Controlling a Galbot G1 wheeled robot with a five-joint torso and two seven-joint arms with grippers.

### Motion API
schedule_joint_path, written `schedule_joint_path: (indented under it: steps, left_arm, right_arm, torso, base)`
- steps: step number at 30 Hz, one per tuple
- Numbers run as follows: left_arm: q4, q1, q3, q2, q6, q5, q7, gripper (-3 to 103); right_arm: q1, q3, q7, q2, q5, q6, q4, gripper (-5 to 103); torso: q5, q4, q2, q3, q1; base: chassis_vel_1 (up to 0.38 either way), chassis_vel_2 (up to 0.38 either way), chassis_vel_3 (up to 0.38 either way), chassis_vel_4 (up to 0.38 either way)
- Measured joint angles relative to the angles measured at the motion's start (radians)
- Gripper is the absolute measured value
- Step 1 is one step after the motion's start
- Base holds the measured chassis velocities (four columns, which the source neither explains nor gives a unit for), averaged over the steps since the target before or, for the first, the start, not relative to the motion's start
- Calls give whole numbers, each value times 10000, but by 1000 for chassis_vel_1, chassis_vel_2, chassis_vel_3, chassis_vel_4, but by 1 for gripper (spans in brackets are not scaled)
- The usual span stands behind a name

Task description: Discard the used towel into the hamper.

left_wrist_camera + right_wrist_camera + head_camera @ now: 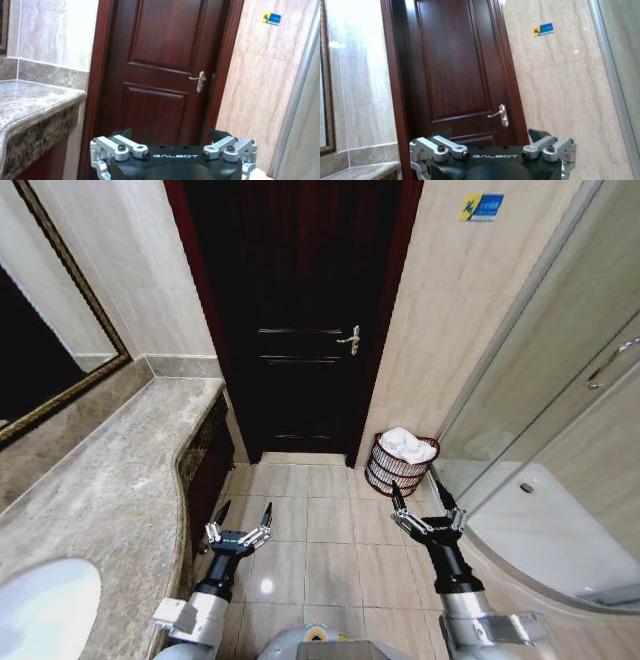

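Bathroom floor | towel in hamper; both tools spread, empty

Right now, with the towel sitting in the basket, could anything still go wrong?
The white towel is heaped above the hamper's rim, so it might slip out onto the tiles. The open right gripper hangs near the hamper and could perhaps nudge the light basket over. The left gripper, also open, sits close to the marble counter's edge and may clip it if the robot turns.
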Motion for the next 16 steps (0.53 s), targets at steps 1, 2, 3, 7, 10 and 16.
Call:
schedule_joint_path:
  steps: [1,2,3,7,10,16]
  left_arm:
    - [1,0,0,0,0,0,0,100]
    - [0,0,0,0,0,0,0,100]
    - [0,0,0,0,0,0,0,100]
    - [0,0,0,0,0,0,0,100]
    - [0,0,0,0,0,0,0,100]
    - [0,0,0,0,0,0,0,100]
  right_arm:
    - [0,0,0,0,0,0,1,100]
    - [0,0,0,0,0,0,0,100]
    - [0,0,0,0,0,0,0,100]
    - [0,0,0,0,0,0,0,100]
    - [0,0,0,0,0,0,0,100]
    - [0,0,0,0,0,0,0,100]
  torso:
    - [0,0,0,0,0]
    - [0,0,0,0,0]
    - [0,0,0,0,0]
    - [0,0,0,0,0]
    - [0,0,0,0,0]
    - [0,0,0,0,0]
  base:
    - [0,0,0,0]
    - [0,0,0,0]
    - [0,0,0,0]
    - [0,0,0,0]
    - [0,0,0,0]
    - [0,0,0,0]
